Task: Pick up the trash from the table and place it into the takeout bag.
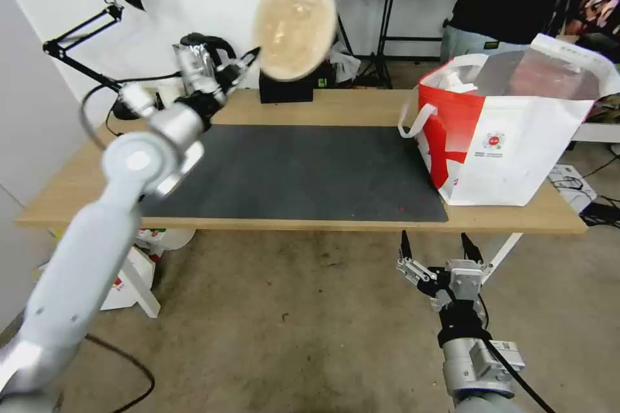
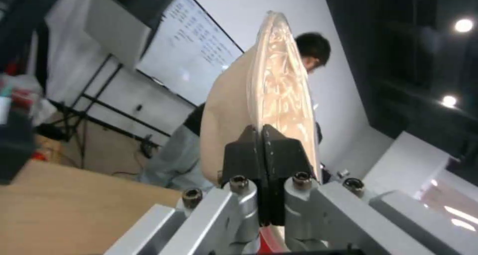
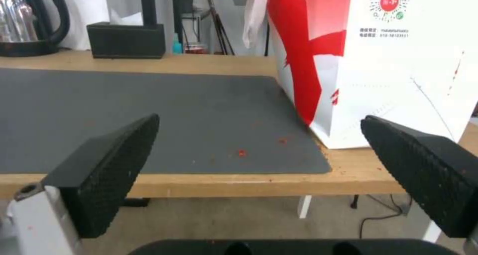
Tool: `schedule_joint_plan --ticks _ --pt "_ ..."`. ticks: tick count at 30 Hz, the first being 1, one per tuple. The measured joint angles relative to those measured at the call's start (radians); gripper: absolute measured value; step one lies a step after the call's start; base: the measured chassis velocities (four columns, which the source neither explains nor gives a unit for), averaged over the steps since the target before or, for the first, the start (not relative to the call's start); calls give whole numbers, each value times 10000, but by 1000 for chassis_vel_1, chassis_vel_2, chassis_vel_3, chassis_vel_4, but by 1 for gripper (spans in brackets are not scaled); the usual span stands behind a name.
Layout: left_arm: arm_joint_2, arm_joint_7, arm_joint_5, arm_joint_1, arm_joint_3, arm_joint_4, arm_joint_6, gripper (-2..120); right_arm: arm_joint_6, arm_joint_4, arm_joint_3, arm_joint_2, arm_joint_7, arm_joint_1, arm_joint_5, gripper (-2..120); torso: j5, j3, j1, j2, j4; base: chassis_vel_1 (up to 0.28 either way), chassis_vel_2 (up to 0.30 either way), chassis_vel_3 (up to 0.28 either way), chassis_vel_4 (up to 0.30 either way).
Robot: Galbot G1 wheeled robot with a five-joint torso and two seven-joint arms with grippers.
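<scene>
Beige paper bowl (image 1: 294,26) pinched at rim by my left tool (image 1: 248,59), jaws tight on it, bowl held up on edge, above far side of light-wood surface (image 1: 77,177). Dark grey rectangular mat (image 1: 290,171) lies below left tool. Big boxy white takeout bag with red side panel (image 1: 510,135) stands well off to that tool's right. My right tool (image 1: 437,250) hangs low before near edge of surface, fingers (image 3: 107,171) spread wide, holding nothing; bag just beyond it.

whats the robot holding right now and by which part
The left gripper pinches the beige paper bowl by its rim, tipped on its side above the table. The right gripper is open and empty.
</scene>
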Motion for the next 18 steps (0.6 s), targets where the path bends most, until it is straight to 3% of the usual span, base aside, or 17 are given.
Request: schedule_joint_plan --ticks 6,13,15,18 --pt "-698 40 43 -1653 1374 1399 -31 0 0 0 1 0 0 1 0 100 1 1 0 0 0 0 0 0 0" --pt "-2013 817 440 -3711 3453 3819 -384 0 0 0 0 0 0 1 0 100 1 1 -1 0 -2 0 0 0 0" --pt "-2060 840 454 -3784 3519 3919 -401 0 0 0 0 0 0 0 1 100 0 0 -1 0 -2 0 0 0 0" --pt "-2624 1042 507 -4593 4073 4915 -471 0 0 0 1 0 0 1 0 100 1 0 -2 0 2 0 0 0 0"
